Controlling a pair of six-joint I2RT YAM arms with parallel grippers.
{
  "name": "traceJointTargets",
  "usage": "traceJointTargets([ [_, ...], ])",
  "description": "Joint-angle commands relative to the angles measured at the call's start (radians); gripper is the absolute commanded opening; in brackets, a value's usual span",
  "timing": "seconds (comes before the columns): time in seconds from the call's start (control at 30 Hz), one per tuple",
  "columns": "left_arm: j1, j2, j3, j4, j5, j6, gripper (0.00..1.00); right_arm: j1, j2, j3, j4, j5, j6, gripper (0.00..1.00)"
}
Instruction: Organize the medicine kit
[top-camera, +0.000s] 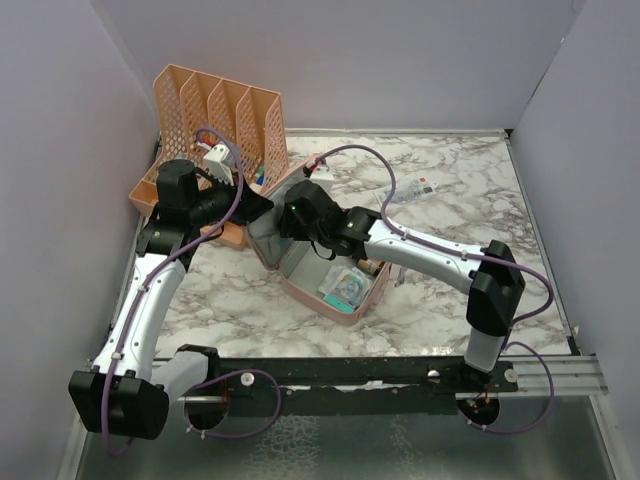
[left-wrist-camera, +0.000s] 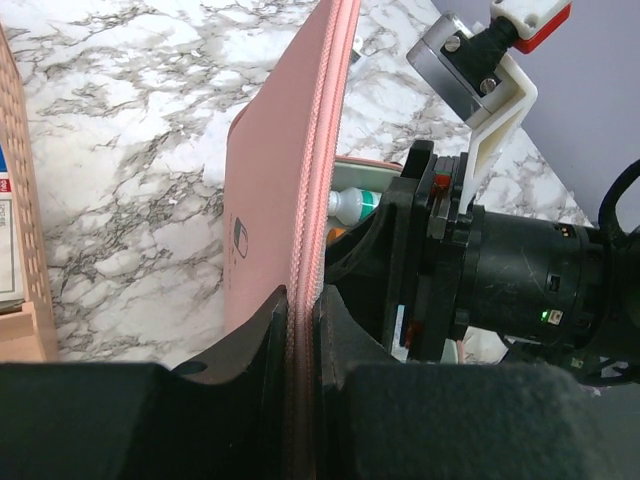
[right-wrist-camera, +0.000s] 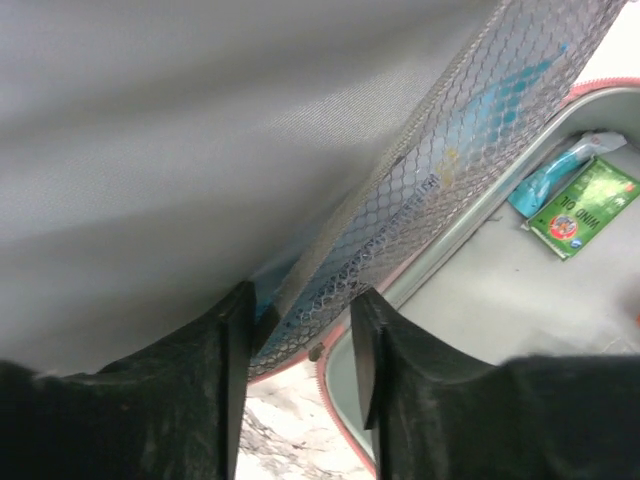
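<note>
Pale lilac walls (top-camera: 400, 60) L/R/rear, grey-veined marble tabletop (top-camera: 460, 200), black rail (top-camera: 350, 372) nr front edge

I'm working in a robotics lab test cell, not a lived-in room: a marble-patterned worktop (top-camera: 450, 200) is boxed in by plain pale partition walls (top-camera: 400, 60) behind it and on both sides. Along the worktop's near edge, a black metal rail (top-camera: 350, 372) carries the left arm (top-camera: 140, 305) and the right arm (top-camera: 430, 252), both trailing purple cables (top-camera: 352, 149).
</note>
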Motion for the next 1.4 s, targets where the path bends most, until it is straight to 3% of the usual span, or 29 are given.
traceJointTargets([
  [0.0, -0.005, -0.017, -0.006, 0.075, 0.044, 0.0, 0.0, 0.018, 0.051, -0.008, -0.064, 0.105, -0.058, 0.39],
  [0.13, -0.005, -0.018, -0.007, 0.074, 0.037, 0.003, 0.0, 0.018, 0.036, -0.017, -0.029, 0.064, -0.108, 0.39],
  [0.27, -0.005, -0.016, -0.006, 0.074, 0.036, 0.002, 0.0, 0.018, 0.018, 0.001, -0.032, 0.064, -0.126, 0.5],
  [0.4, -0.005, -0.019, -0.005, 0.069, 0.032, 0.007, 0.0, 0.017, -0.019, 0.034, -0.078, 0.137, -0.137, 0.54],
  [0.6, -0.005, -0.021, -0.004, 0.066, 0.008, 0.005, 0.0, 0.017, -0.125, 0.008, -0.032, 0.16, -0.189, 0.54],
  [0.8, -0.005, -0.023, 0.003, 0.046, -0.056, 0.015, 0.0, 0.013, -0.171, 0.025, -0.105, 0.279, -0.15, 0.46],
  [0.97, -0.006, -0.023, 0.006, 0.043, -0.102, 0.008, 0.0, -0.009, -0.27, -0.06, -0.08, 0.333, -0.155, 0.45],
  [1.1, -0.005, -0.028, 0.003, 0.042, -0.15, -0.005, 0.0, -0.102, -0.396, -0.23, -0.045, 0.294, -0.174, 0.46],
  [1.37, -0.005, -0.032, 0.006, 0.051, -0.155, -0.02, 0.0, -0.426, -0.574, -0.563, -0.064, 0.16, -0.182, 0.46],
])
